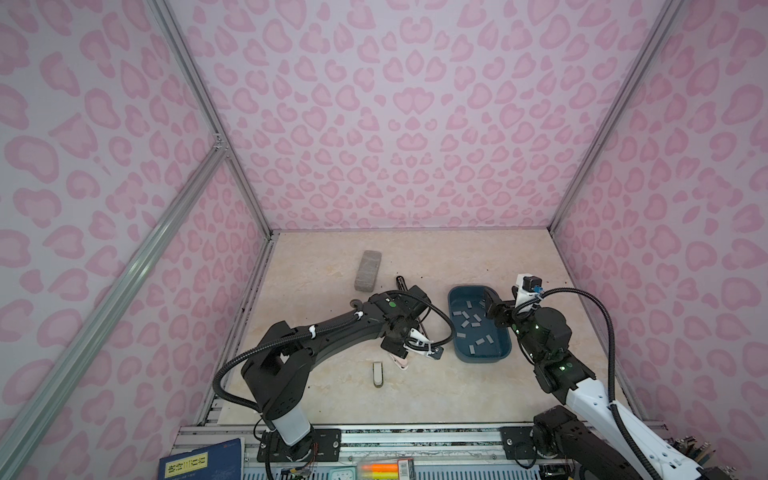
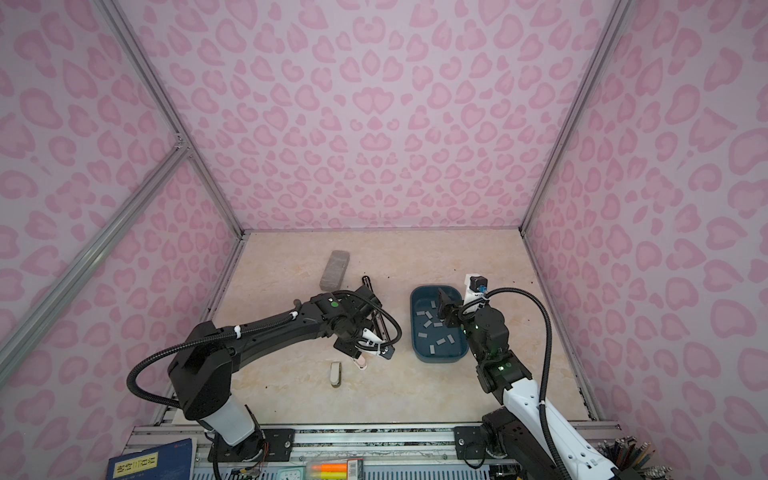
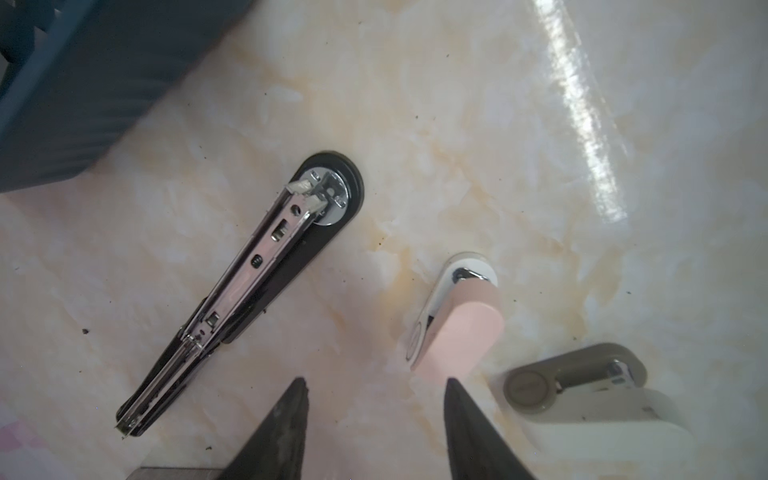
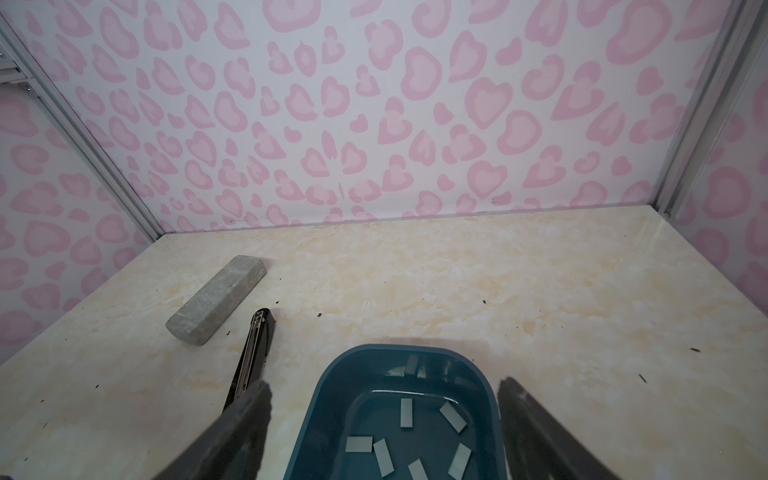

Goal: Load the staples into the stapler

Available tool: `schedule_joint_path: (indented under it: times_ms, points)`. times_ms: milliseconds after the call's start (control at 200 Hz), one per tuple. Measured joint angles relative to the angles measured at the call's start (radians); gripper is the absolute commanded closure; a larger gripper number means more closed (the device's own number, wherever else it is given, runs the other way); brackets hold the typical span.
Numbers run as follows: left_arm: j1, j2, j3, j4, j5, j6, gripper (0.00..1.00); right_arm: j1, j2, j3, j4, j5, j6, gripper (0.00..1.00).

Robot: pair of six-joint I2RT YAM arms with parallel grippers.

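The black stapler (image 3: pixel 249 282) lies opened flat on the marble table, its silver rail facing up; its far tip shows in both top views (image 1: pixel 401 282) (image 2: pixel 367 286). My left gripper (image 3: pixel 374 380) hovers open just beside it with nothing between the fingers. In the top views the wrist hides its fingertips. Several small grey staples (image 4: pixel 407 411) lie scattered in the blue bin (image 4: pixel 409 348) (image 1: pixel 478 359). My right gripper (image 4: pixel 384 382) (image 1: pixel 490 303) hangs wide open and empty above the bin's far end.
A grey speckled block (image 1: pixel 368 270) (image 4: pixel 216 305) lies behind the stapler. A small pink stapler (image 3: pixel 461 324) (image 1: pixel 400 362) and a small beige one (image 3: pixel 582 386) (image 1: pixel 377 374) sit close to my left gripper. The bin's wall (image 3: pixel 83 83) stands near the black stapler.
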Motion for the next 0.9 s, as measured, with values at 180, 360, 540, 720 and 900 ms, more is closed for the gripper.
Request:
schedule_joint_path:
  times_ms: [180, 360, 540, 720, 900]
  points:
    - [-0.019, 0.031, -0.002, -0.016, -0.024, -0.001, 0.41, 0.000, -0.019, -0.009, -0.005, 0.001, 0.004, 0.14]
    - [-0.034, 0.029, -0.027, -0.058, -0.013, 0.008, 0.40, 0.000, -0.030, -0.015, -0.007, 0.005, 0.007, 0.14]
    - [-0.039, 0.029, -0.041, -0.078, -0.012, 0.007, 0.41, 0.000, -0.026, -0.016, -0.015, 0.019, 0.012, 0.14]
    - [-0.061, 0.090, -0.025, -0.080, -0.013, -0.007, 0.47, 0.000, -0.022, -0.016, -0.023, 0.029, 0.015, 0.13]
    - [-0.083, 0.140, -0.014, -0.082, -0.040, -0.008, 0.58, 0.000, -0.022, -0.024, -0.024, 0.040, 0.022, 0.13]
